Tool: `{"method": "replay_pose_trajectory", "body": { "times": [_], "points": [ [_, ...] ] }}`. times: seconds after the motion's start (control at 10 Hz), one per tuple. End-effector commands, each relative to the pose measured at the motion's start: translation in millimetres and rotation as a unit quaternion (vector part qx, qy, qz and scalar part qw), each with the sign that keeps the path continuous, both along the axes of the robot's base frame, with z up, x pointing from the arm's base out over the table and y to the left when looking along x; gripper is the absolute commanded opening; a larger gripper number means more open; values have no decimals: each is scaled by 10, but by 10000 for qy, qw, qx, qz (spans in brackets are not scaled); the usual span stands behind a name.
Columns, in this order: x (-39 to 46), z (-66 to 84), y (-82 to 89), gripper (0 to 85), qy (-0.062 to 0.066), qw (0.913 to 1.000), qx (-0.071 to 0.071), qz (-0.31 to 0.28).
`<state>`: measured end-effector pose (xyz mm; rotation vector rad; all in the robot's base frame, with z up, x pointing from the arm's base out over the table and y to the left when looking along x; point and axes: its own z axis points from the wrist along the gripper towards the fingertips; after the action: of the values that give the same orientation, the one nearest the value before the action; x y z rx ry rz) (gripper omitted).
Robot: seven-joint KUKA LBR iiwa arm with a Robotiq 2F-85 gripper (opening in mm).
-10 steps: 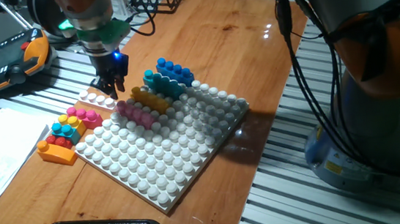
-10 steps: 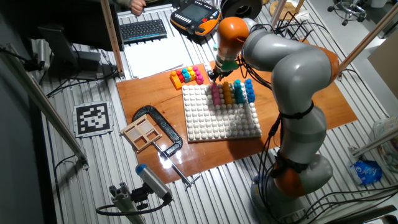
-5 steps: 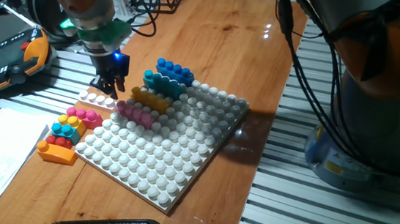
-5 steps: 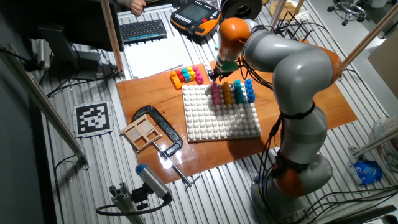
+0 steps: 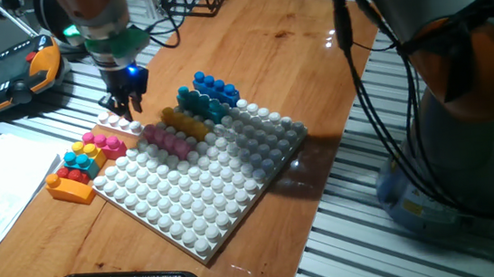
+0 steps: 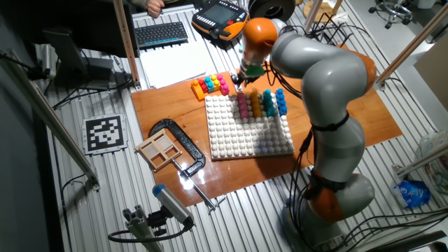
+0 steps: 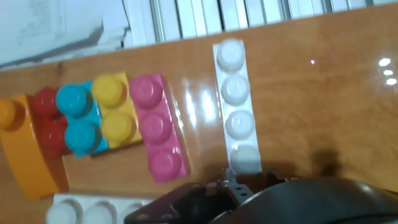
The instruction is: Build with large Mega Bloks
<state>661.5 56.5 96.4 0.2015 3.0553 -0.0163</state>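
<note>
The gripper point(image 5: 123, 105) has shifted off the baseplate point(image 5: 200, 198) edge toward the white brick point(image 7: 236, 107) on the table beside the loose pile point(image 5: 81, 162). Jaws are partly open; nothing visibly held. Pink brick point(image 5: 167, 139) stands seated; likely next pick beginning

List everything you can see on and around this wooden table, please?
White studded baseplate: one, white, middle of the table.
Bricks on the baseplate: four, pink, yellow-orange, cyan, dark blue, side by side at its far edge.
White brick: one, flat on the wood beside the baseplate, under the gripper.
Loose brick cluster: orange, red, cyan, yellow, pink, left of the baseplate.
Clamp: one, black, near table edge.
Keyboard: one, black, beyond the table.
Gripper: one, above the white brick; partly open.
</note>
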Motion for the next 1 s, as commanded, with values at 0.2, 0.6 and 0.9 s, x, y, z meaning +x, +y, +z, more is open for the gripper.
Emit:
{"method": "replay_pose_trajectory", "body": {
  "times": [0.2, 0.6, 0.9],
  "points": [
    [296, -84, -31, 510, -99, 9999, 2, 29],
    [482, -246, -50, 510, -237, 9997, 39, 38],
    [527, -386, -64, 510, -298, 9995, 106, 60]
  ]
}}
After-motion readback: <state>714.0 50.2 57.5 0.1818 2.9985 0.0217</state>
